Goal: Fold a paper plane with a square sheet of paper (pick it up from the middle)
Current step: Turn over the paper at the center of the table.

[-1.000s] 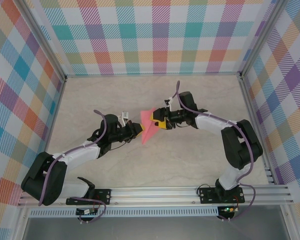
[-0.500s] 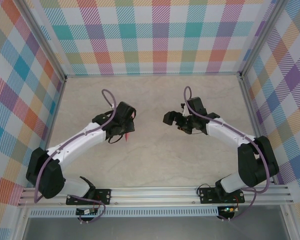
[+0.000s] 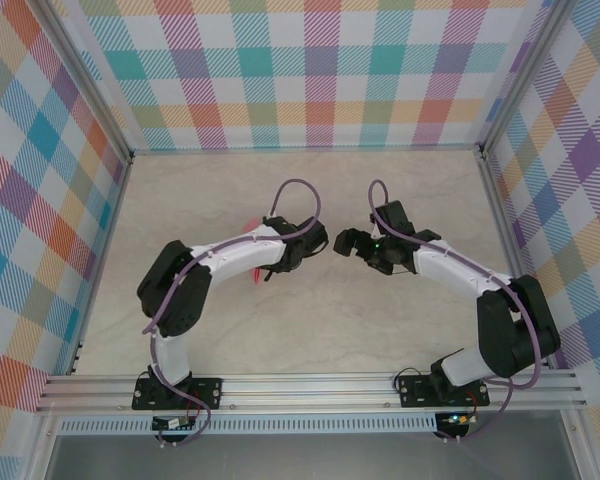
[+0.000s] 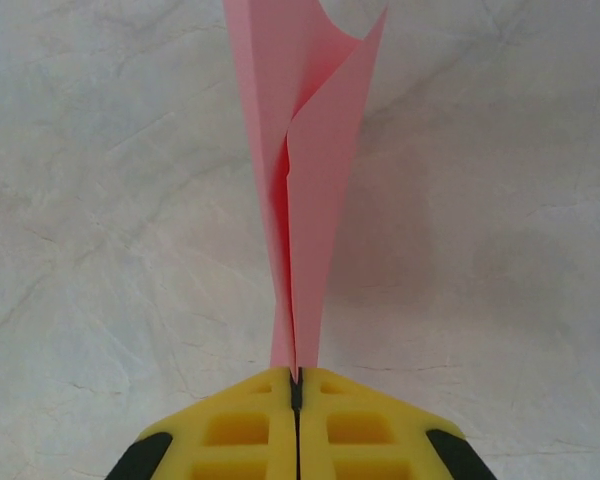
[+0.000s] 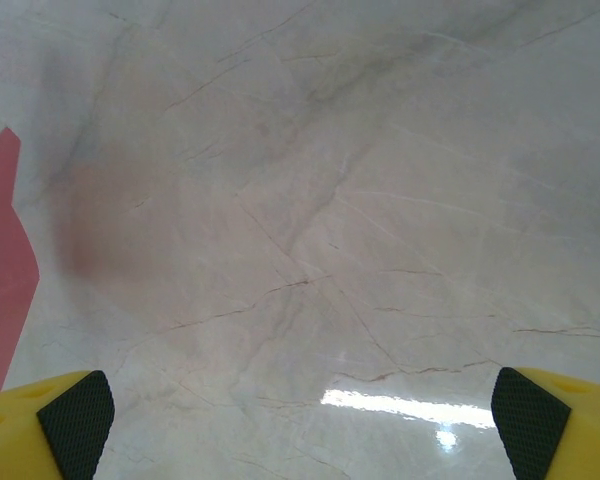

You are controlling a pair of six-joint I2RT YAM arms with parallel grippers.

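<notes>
1. The pink paper sheet [image 4: 310, 190], folded into a narrow wedge with a centre crease, juts out from the left claw over the marbled tabletop [image 4: 500, 250]. Its layers flare apart at the far end.
2. It looks feather-light and floppy. The layers spring open, so creases will likely need firm pressing, and a rough tug could tear or crumple it.
3. The best hold looks to be the folded spine near the middle, where the layers stack.
4. The left gripper [image 4: 297, 385] is clenched on the sheet's middle.
5. The right gripper [image 5: 302, 410] hangs released, jaws spread wide, close to the paper's edge.
</notes>
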